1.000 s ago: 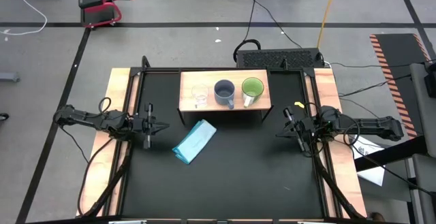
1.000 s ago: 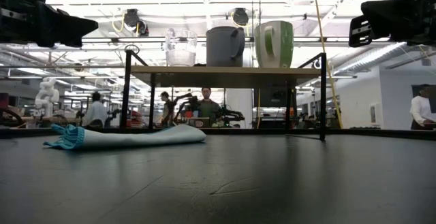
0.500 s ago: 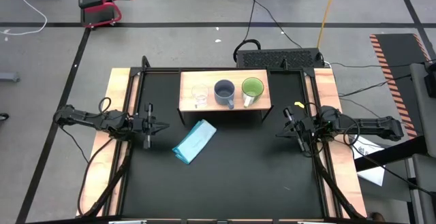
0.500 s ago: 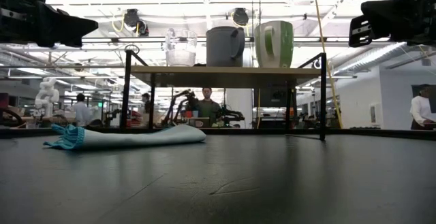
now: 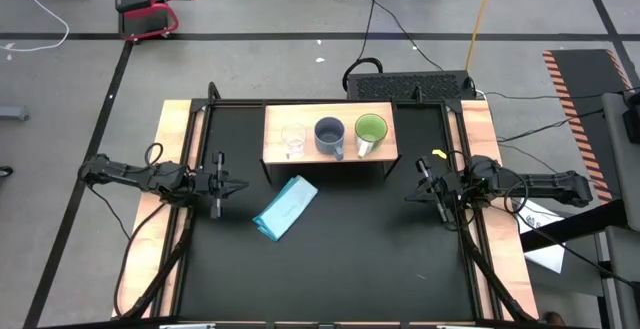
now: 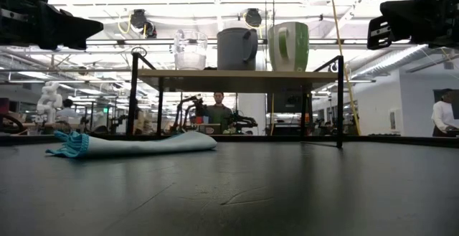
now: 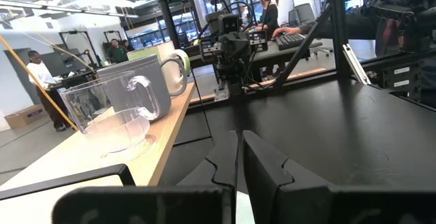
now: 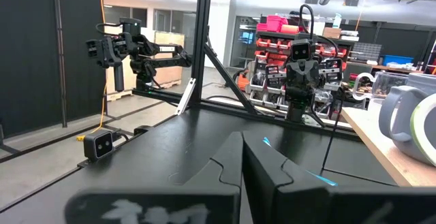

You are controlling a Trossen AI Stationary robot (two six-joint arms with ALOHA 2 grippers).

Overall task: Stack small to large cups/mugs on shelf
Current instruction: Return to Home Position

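Glass cup (image 5: pixel 292 140), grey-blue mug (image 5: pixel 329 134) and green mug (image 5: pixel 370 129) stand in a row on the shelf (image 5: pixel 275 155) at twelve o'clock. My left pincer (image 5: pixel 222 184) at nine and right pincer (image 5: pixel 425 184) at three are pressed together, empty. I should park level, clear of the shelf.

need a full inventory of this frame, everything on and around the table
glass cup: 1, clear, left end of the shelf row
grey-blue mug: 1, middle of the row, upright
lime-green mug: 1, green-and-white handle, right end of the row
shelf: 1, light wood, raised at the table's far edge, holds all three vessels
cloth: 1, light blue, folded, on the table in front of the shelf
table: 1, black top, wooden side strips
people: several, in the room behind
left end effector: shut, empty, at the table's left side
right end effector: shut, empty, at the table's right side
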